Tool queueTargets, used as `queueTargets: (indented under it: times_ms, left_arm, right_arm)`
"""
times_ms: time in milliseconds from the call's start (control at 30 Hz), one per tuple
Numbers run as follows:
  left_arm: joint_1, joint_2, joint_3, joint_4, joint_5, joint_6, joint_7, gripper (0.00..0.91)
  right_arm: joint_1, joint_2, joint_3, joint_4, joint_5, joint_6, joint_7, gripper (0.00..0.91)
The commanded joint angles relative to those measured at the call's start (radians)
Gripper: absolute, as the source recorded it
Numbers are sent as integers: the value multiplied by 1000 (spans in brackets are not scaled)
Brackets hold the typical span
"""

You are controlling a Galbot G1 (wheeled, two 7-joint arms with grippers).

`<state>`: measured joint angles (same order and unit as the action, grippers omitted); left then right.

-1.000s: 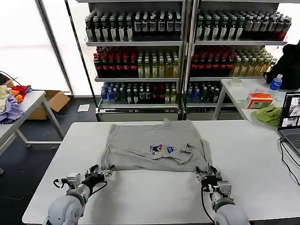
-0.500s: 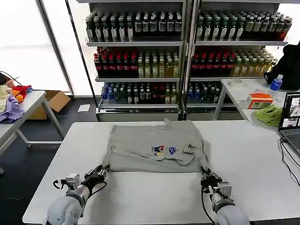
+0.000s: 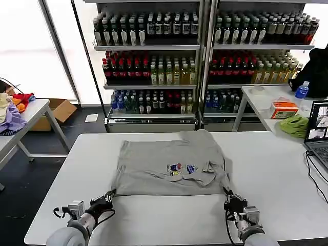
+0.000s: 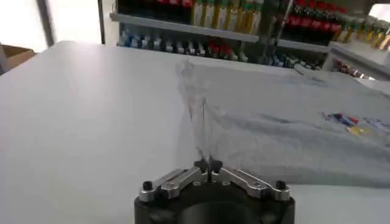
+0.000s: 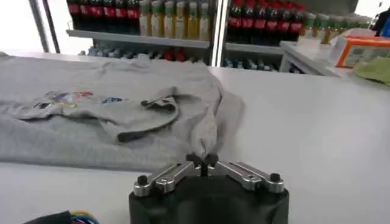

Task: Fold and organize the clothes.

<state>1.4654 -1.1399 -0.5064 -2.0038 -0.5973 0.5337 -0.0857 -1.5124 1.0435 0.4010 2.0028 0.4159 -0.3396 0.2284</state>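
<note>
Pinching the grey T-shirt [image 3: 169, 161] at its two near corners, your left tool [image 3: 108, 196] and right tool [image 3: 229, 195] keep the hem taut on the surface [image 3: 277, 174], ready for folding.

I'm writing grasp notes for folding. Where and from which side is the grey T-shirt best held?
Hold the T-shirt at the two corners of its near edge, coming low from the robot's side. It lies flat, so only edges offer a pinch. The left gripper and right gripper are shut on those corners.
</note>
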Motion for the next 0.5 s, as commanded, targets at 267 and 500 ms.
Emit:
queueTargets:
  times_ms: [267, 500]
  left_arm:
    - [408, -67, -117, -254, 62, -13, 14, 10]
    - [495, -71, -195, -284, 69, -16, 41, 151]
  right_arm:
    - [-296, -38, 46, 183, -39, 28, 13, 0]
    - [-385, -4, 67, 260, -56, -48, 21, 907]
